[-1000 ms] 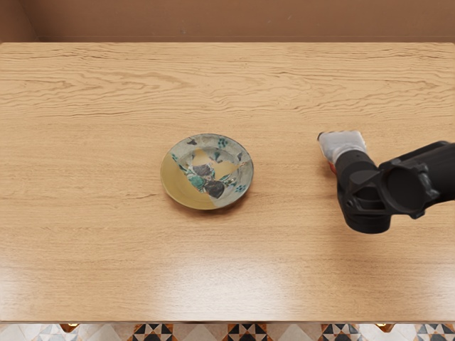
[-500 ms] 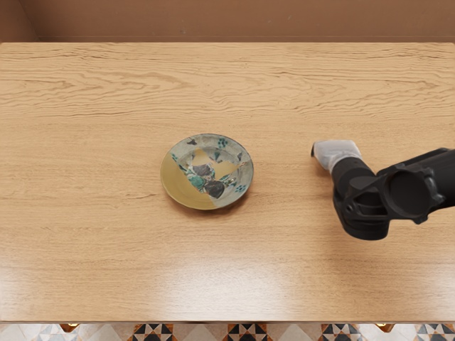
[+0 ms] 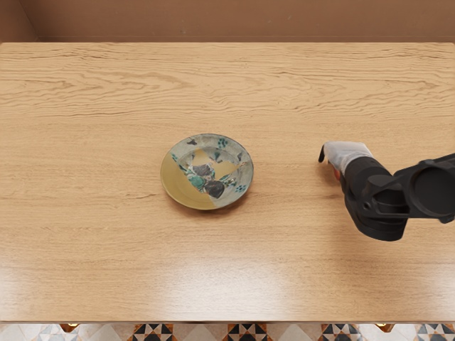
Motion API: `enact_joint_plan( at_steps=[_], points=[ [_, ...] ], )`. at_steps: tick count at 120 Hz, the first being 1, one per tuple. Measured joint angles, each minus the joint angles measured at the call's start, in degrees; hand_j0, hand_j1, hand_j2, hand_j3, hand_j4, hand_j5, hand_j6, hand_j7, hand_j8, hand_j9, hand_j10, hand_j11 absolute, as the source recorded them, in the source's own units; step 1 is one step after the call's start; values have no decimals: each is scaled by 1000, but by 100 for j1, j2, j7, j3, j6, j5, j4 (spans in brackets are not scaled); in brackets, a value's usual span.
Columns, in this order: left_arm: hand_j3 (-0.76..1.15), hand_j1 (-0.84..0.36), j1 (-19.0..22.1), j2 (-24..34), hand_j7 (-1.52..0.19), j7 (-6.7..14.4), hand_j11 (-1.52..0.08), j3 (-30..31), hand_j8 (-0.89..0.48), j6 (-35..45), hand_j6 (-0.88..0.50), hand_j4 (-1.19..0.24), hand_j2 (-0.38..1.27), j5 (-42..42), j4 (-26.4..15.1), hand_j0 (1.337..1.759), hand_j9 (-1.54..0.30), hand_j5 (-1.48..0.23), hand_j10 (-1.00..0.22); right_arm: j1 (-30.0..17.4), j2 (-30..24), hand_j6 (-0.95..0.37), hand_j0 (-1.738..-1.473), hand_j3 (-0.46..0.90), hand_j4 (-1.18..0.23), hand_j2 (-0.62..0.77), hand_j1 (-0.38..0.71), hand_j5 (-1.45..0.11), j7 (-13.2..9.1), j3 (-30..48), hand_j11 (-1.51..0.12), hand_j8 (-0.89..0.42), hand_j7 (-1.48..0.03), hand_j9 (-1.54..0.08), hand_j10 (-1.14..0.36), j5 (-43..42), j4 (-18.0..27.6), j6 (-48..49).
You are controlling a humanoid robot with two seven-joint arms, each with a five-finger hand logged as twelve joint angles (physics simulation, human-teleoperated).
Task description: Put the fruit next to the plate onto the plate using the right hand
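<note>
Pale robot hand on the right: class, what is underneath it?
Under the pale right hand only a small red sliver shows against the wooden table; the rest is covered, so its kind cannot be told.

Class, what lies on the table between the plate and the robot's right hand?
Nothing: the head view shows only bare table between plate and right hand.

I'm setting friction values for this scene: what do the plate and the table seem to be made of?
The plate looks like glazed ceramic: it has ochre and pale grey-blue patches with painted leaves and dark shapes, and it is slightly glossy. The table looks like light varnished wood, with wavy grain lines and a soft sheen toward the near edge. It could equally be laminate.
</note>
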Motion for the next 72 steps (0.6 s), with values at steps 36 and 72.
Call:
enact_joint_plan(
  at_steps=[36, 72],
  points=[
    [0, 349, -9, 0, 0, 0, 0, 0, 1, 0, 1, 0, 0, 0, 0, 1658, 0, 0, 0, -18, -135, -445, -1658, 0, -447, -87, 182, -573, 0, 26, -577, -418, -577, -575, -443, 6, 171, 0],
    [0, 349, -9, 0, 0, 0, 0, 2, 1, 0, 1, 0, 0, 0, 0, 1658, 0, 0, 0, -25, -181, -578, -1655, 0, -577, 61, 240, -749, 3, 28, -766, -367, -749, -761, -439, 1, 185, 3]
  ],
)
